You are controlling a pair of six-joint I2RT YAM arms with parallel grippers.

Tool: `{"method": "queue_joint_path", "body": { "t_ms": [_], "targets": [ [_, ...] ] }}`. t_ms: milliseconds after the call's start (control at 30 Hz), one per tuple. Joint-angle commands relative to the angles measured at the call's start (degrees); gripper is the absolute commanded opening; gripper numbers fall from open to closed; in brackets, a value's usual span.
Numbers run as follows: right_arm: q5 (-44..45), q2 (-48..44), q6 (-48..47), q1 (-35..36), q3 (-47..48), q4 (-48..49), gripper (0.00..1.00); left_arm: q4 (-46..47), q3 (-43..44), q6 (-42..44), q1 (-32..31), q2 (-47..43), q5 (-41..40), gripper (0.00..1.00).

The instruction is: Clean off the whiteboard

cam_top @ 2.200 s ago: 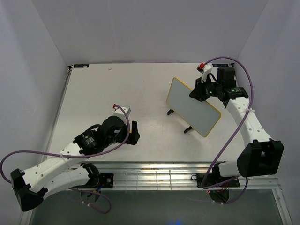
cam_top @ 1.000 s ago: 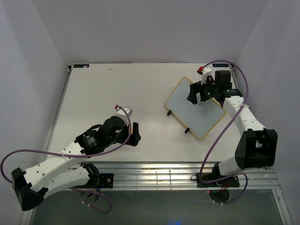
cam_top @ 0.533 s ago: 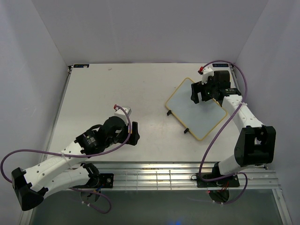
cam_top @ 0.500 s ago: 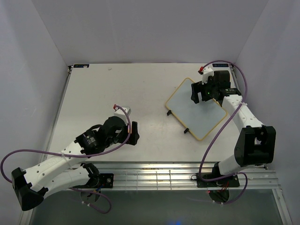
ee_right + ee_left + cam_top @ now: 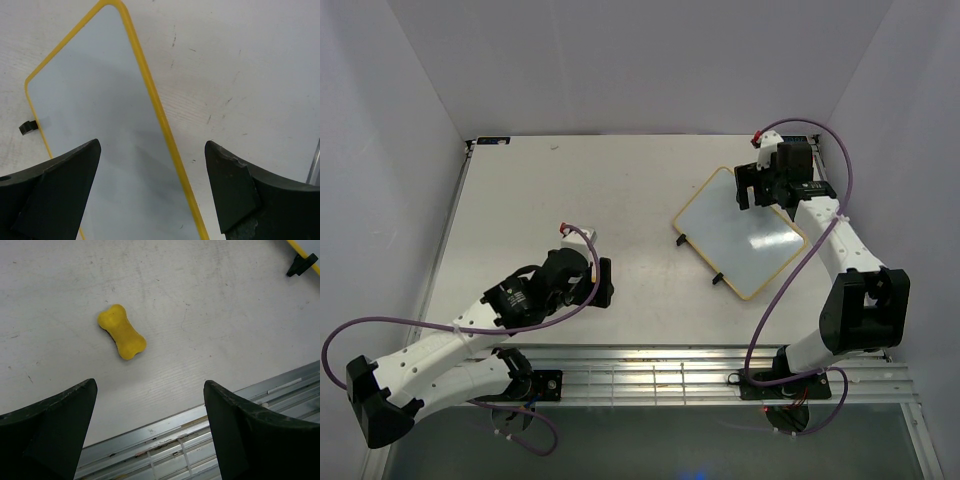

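Note right hand (image 5: 152, 200) spread wide, empty, directly over whiteboard's (image 5: 100, 150) yellow edge; whiteboard apparently flat on worktop (image 5: 570, 190) beneath. Note left hand (image 5: 150, 435) wide too, eraser (image 5: 122, 332) just ahead (unheld). Risk: whiteboard skidding under a wipe, nothing pinning it.

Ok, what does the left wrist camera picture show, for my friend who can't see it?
A small yellow bone-shaped eraser lies alone on a white table. The left gripper hangs over the table, open, its two black fingers at the bottom corners.
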Motion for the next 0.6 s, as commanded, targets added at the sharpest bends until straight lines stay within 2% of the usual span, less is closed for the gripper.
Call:
{"method": "queue_joint_path", "body": {
  "t_ms": [0, 200, 467, 567],
  "targets": [
    [6.5, 0.2, 1.7, 0.4, 3.9, -0.7, 0.9, -0.4, 0.8, -0.4, 0.0, -0.1, -1.4, 0.98],
    [11.4, -2.9, 7.0, 1.0, 5.5, -3.8, 0.9, -1.5, 1.3, -1.7, 0.7, -1.3, -4.7, 0.98],
    [9.2, -13.2, 14.4, 1.1, -0.1, -7.6, 0.9, -1.3, 1.5, -1.4, 7.9, -1.1, -5.0, 0.98],
    [5.5, -18.1, 15.4, 1.1, -4.1, -7.6, 0.9, -1.2, 1.5, -1.1, 10.6, -2.0, -5.0, 0.98]
  ]
}}
